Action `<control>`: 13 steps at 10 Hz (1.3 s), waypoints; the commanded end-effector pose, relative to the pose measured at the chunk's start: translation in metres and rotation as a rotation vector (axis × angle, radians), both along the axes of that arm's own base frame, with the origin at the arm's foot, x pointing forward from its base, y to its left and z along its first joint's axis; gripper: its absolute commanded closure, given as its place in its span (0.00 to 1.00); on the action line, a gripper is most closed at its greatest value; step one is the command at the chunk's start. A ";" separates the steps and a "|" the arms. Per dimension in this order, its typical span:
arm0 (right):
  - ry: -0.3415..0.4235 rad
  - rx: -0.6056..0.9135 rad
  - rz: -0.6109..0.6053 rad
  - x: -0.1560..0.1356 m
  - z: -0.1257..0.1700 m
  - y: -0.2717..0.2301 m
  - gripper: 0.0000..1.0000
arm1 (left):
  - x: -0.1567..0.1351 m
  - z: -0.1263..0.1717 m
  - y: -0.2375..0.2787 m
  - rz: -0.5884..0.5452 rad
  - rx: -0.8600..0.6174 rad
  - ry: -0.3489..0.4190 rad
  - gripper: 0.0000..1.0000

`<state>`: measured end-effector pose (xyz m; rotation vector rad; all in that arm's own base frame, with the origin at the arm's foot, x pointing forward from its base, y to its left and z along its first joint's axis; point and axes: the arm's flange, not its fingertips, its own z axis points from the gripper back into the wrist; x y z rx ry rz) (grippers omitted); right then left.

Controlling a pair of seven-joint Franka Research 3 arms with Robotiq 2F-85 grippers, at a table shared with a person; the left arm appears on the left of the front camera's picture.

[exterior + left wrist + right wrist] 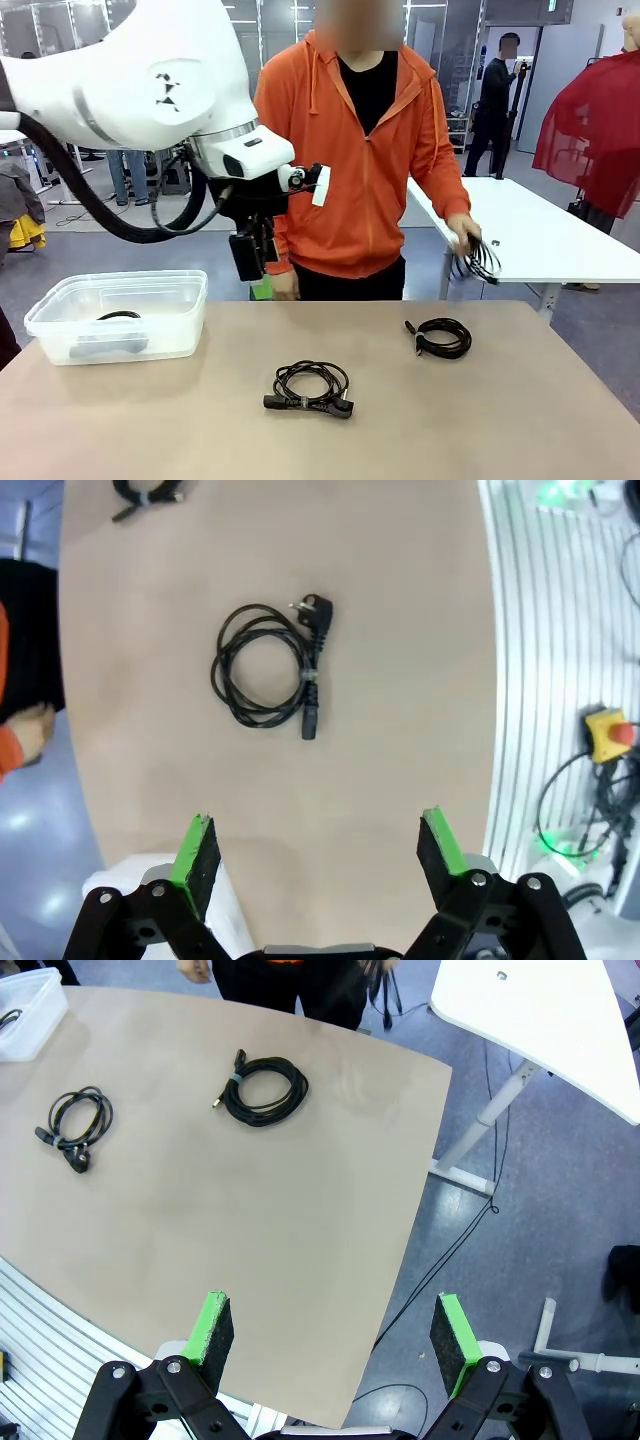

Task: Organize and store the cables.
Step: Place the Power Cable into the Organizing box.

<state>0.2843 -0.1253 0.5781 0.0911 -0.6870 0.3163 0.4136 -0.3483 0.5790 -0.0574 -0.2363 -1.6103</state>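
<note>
**Two coiled cables on the table, both end effectors released**

Left end effector [317, 840]: jaws wide apart, grasping nothing, above the tan table [520, 420]. Right end effector [332, 1320]: likewise released and empty, above the table's near edge. Power cable [310, 387]: coiled flat near mid-table. Second cable [441, 337]: coiled farther back, well apart from the first. Third cable [119, 316]: inside the clear bin [185, 325] at the robot's left. Further cables [482, 260]: bundled in a person's hand [463, 228] beyond the far edge.
</note>
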 end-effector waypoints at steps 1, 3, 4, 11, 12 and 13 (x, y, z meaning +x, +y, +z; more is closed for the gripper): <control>0.002 0.005 0.002 -0.001 -0.004 0.000 0.00 | 0.015 0.001 -0.014 0.078 0.005 0.024 0.00; 0.002 0.005 0.002 -0.001 -0.004 0.000 0.00 | 0.024 -0.007 -0.022 0.118 0.000 0.025 0.00; 0.002 0.005 0.002 -0.001 -0.004 0.000 0.00 | 0.023 -0.005 -0.023 0.104 -0.008 0.028 0.00; 0.002 0.005 0.002 -0.001 -0.004 0.000 0.00 | 0.025 -0.012 -0.017 0.096 -0.017 0.040 0.00; 0.002 0.005 0.002 -0.001 -0.004 0.000 0.00 | 0.031 -0.024 -0.019 0.056 -0.007 0.052 0.00; 0.002 0.005 0.002 -0.001 -0.004 0.000 0.00 | 0.038 -0.035 -0.020 0.052 -0.018 0.072 0.00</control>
